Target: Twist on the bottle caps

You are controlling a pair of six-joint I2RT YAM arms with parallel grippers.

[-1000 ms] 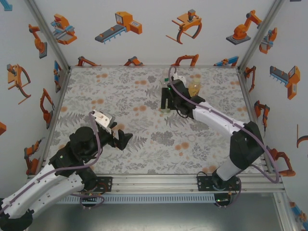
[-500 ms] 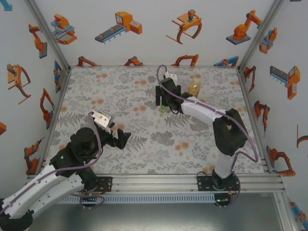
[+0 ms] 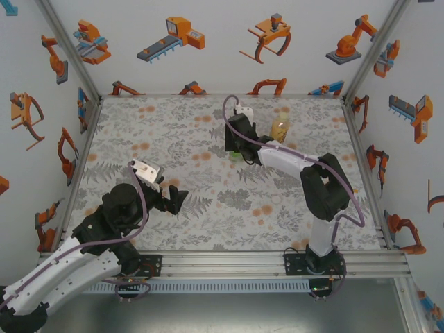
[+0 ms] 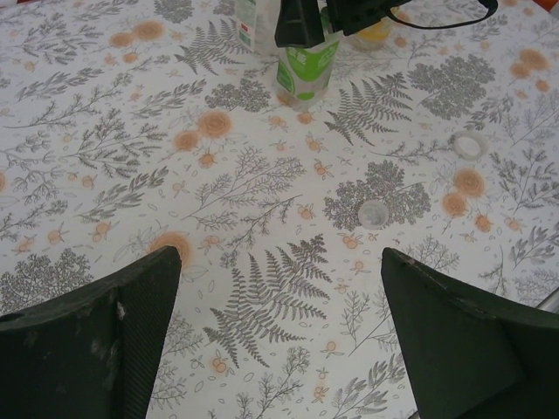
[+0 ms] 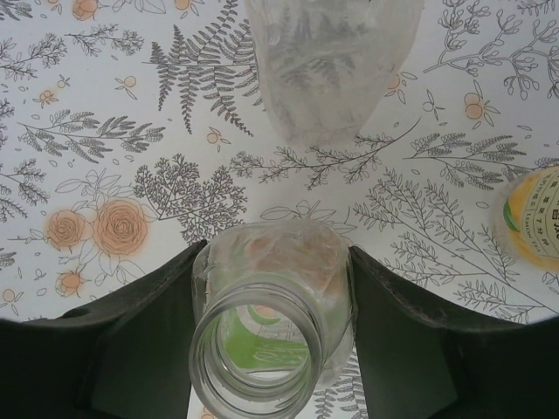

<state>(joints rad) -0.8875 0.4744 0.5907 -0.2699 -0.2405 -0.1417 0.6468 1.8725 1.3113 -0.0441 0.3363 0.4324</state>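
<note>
Green-tinted, short and of transparent plastic: bottle (image 5: 271, 349) clasped now by the right claw (image 5: 272, 253), with one dark finger (image 5: 148, 332) touching each side just below the open neck. Closed in only during the last second: a second ago held wider and a little more toward three o'clock as seen from above, since then shifted slightly toward nine o'clock, with the elbow drawn in, and narrowed until touching. Judged as a grip taken, though maybe not yet firm.

No cap on this neck. At twelve o'clock of it, in the right wrist view, a colourless clear plastic bottle (image 5: 327, 70); at three o'clock, an amber-yellow transparent plastic bottle (image 5: 537, 214) with a yellow label. From above, all standing at about one o'clock on the flowered bench (image 3: 139, 139), beyond its middle.

Left claw (image 4: 279, 332) released, fingers spread wide, high over the cloth at about eight o'clock of the bench, the same as a second ago. Lying flat in front of it: two small round pale plastic screw caps (image 4: 373, 212), the second at two o'clock of the first, both well apart from the bottles.

For the task: probably steadying the bottle so that a cap can go on. No cap lifted yet, none screwed on; picking one up seems to fall to the free claw.
</note>
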